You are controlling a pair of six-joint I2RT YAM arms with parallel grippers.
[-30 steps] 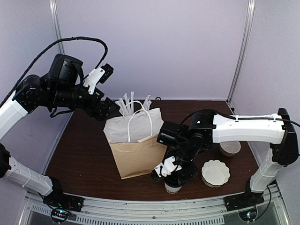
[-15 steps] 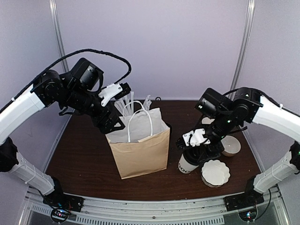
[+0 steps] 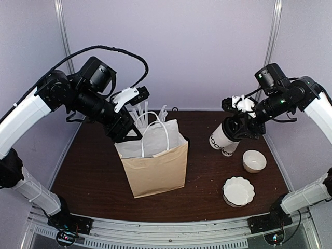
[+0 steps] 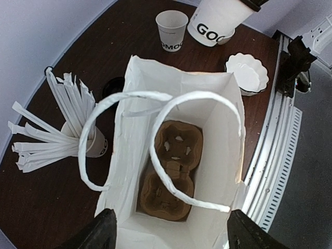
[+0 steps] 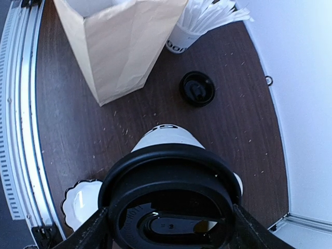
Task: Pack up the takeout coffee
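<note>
Right wrist: takeout coffee [image 5: 168, 179] clamped between right jaws; left jaws stand apart.

Black lettering on two cups
The takeout coffee [image 4: 218, 18] shows bold "GOO" near its base, the rest cut off; the open white cup [image 4: 171, 39] carries smaller print, roughly "OMO".

Carrier [image 4: 181, 155] in bag [image 3: 155, 174]; straw cup [image 3: 139, 115] behind, takeout coffee [image 3: 224, 141] right.
</note>
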